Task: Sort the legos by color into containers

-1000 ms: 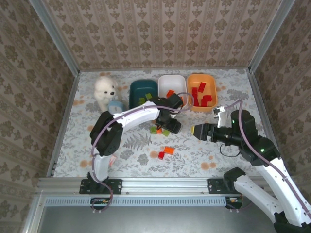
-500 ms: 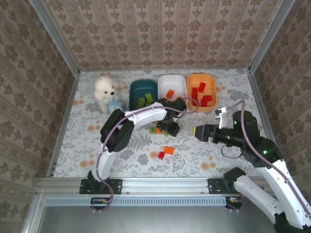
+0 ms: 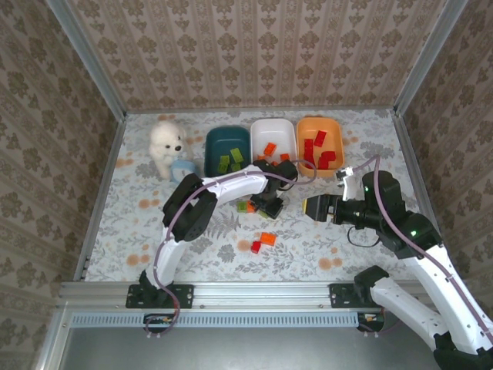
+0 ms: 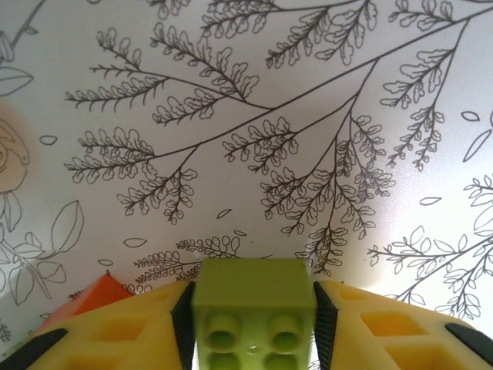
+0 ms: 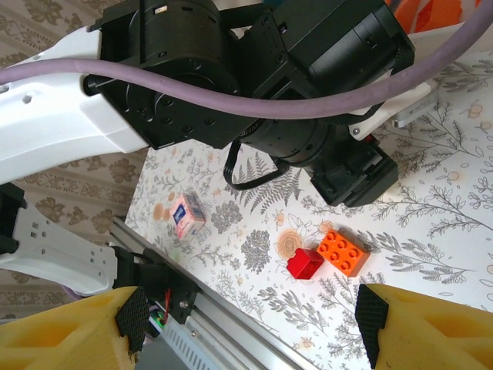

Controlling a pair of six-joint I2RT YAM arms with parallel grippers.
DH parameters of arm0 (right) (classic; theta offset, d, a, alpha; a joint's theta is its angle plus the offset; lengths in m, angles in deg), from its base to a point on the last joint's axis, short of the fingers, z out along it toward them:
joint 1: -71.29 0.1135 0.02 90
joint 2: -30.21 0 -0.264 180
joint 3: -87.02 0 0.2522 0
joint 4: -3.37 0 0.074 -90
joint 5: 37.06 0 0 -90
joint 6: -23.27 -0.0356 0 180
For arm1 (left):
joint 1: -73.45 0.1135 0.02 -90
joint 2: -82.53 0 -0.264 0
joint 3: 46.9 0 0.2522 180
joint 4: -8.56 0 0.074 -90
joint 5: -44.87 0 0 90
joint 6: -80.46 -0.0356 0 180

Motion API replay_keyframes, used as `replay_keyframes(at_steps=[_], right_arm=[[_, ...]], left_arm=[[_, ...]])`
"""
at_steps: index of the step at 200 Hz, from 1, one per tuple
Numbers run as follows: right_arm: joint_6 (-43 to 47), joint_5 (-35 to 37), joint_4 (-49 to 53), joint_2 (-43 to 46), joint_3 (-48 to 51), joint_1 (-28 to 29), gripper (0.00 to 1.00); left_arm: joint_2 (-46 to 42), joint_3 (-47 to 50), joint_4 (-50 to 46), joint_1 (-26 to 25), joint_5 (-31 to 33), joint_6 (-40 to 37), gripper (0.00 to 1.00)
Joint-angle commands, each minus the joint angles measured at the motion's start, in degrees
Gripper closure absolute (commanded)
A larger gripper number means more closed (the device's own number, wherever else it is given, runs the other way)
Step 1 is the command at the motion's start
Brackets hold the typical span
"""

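Note:
My left gripper (image 4: 253,327) is shut on a light green brick (image 4: 250,287), low over the table; from above it (image 3: 269,206) sits among a small cluster of legos in front of the tubs. Beside its finger lies an orange brick (image 4: 83,297). Another green brick (image 3: 243,206) rests just left of it. My right gripper (image 3: 312,208) hangs open and empty, above a loose orange brick (image 5: 343,252) and a red brick (image 5: 305,263). The dark teal tub (image 3: 209,140) holds green bricks, the white tub (image 3: 273,128) orange ones, the orange tub (image 3: 306,125) red ones.
A white plush dog (image 3: 166,142) and a small light-blue round object (image 3: 183,169) stand left of the tubs. A pink-and-white card (image 5: 187,216) lies near the front rail (image 3: 246,289). Patterned walls close in the table on three sides.
The left gripper's fingers have closed on the light green brick, and its arm has shifted slightly right. The right arm has barely moved.

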Motion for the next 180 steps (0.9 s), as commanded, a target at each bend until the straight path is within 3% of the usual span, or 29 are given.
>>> replay_keyframes(at_steps=[1,54,108,138,180], right_arm=[[-0.4,0.2,-1.5,0.1,-1.6,0.1,0.25],[-0.1,0.6,-0.4,0.1,-2.8,0.1,0.25],[-0.3,-2.0,-3.8,-1.9,-1.0,0.1,0.25],[0.0,-3.8,-6.3,-5.9,-1.5,0.1,0.25],[2.2,-5.2,-6.3,-12.3,-3.9,0.3,0.25]], left_arm=[[1.1,-0.9,-1.1,-0.2,1.4,-0.9,0.63],[-4.2,-3.4,-2.7,1.5,2.2,0.8,0.66],[-11.6,-8.4,-1.9,13.5,-0.4,3.0,0.68],[-7.7,-12.0,2.1,21.3,-1.8,3.0,0.68],[2.9,-20.8,6.5,27.8,0.4,5.1,0.68]])
